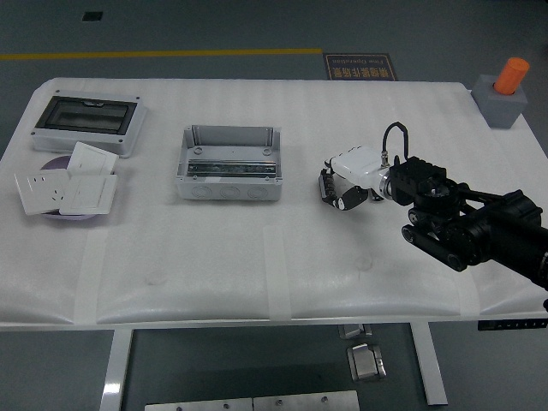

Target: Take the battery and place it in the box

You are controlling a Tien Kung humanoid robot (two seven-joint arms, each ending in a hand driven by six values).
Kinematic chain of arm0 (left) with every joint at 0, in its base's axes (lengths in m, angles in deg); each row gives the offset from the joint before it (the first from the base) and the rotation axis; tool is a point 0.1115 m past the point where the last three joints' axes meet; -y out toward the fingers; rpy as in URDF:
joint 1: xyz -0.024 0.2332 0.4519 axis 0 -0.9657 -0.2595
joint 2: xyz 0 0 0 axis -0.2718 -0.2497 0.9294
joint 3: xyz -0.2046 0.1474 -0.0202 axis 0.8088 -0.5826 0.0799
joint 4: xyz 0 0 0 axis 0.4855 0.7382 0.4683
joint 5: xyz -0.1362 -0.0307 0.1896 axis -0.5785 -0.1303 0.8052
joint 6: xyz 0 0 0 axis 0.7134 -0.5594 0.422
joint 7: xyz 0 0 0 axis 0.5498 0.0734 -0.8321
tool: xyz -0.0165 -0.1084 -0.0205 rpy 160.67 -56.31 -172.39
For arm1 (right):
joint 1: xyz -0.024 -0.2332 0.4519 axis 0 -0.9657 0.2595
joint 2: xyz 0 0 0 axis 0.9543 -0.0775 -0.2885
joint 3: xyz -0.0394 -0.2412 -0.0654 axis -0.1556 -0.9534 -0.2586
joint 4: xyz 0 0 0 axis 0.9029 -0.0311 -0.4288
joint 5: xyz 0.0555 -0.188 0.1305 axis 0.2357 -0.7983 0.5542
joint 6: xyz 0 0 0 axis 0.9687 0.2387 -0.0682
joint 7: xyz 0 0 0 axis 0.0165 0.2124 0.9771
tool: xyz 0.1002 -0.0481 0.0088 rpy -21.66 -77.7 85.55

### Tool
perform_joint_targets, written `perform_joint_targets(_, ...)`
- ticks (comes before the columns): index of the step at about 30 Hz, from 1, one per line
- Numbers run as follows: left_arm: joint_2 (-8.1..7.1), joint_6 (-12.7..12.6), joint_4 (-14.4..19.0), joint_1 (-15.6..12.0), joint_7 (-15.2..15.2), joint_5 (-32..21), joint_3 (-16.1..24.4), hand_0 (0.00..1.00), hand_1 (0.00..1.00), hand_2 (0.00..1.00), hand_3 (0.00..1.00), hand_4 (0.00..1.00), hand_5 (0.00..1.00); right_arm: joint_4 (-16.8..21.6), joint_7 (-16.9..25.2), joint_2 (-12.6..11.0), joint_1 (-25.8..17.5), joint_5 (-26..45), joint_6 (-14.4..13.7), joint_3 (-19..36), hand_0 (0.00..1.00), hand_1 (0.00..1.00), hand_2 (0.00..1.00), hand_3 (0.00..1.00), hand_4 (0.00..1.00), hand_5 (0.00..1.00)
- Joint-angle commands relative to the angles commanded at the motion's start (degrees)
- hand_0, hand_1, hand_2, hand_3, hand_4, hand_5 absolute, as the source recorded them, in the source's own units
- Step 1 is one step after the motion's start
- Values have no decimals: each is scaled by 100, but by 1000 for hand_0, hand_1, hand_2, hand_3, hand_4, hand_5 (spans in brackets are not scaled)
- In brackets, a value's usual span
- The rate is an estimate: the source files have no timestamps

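Observation:
The grey open box (229,163) stands left of the table's middle, its opening facing up and a metal rail inside it. My right hand (341,190), white on the back with black digits, rests low over the table just right of the box, about a hand's width from its right wall. The black right arm reaches in from the right edge. A dark thing, likely the battery, partly shows on the table under the hand, and the rest of it is hidden. The left arm is out of the picture.
A grey case with a dark clear lid (86,122) lies at the back left. White wall sockets (68,187) are stacked on a purple plate in front of it. A grey block with an orange cylinder (505,90) stands at the back right corner.

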Motion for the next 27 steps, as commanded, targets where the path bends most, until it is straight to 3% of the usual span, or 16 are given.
perform_joint_targets(6,-5,-21,5,8,33,-14,-24,601,624,462,611,566,416,-18,29,8,-37,-3,-50,8,843,739,728,776,695,305)
perform_joint_targets(7,-5,-27,7,11,41,-21,-36,601,624,460,611,571,439,-9,31,3,-39,24,-78,-5,842,733,717,719,523,224)
perform_joint_targets(10,1,-53,13,16,70,-48,-79,601,624,460,611,571,439,59,21,-30,-26,150,-202,-81,842,733,717,719,523,224)
perform_joint_targets(16,26,-94,15,21,115,-81,-112,600,625,461,613,571,443,503,-100,-268,42,650,-793,-463,835,732,704,715,480,221)
perform_joint_targets(22,30,-90,-7,-9,87,10,-3,601,624,461,614,569,456,1220,-264,-563,19,333,-1198,169,827,724,696,706,518,245)
perform_joint_targets(27,34,-89,-17,-17,73,52,49,601,623,470,617,569,464,1737,-330,-457,-35,143,-1295,829,826,721,689,704,505,248)
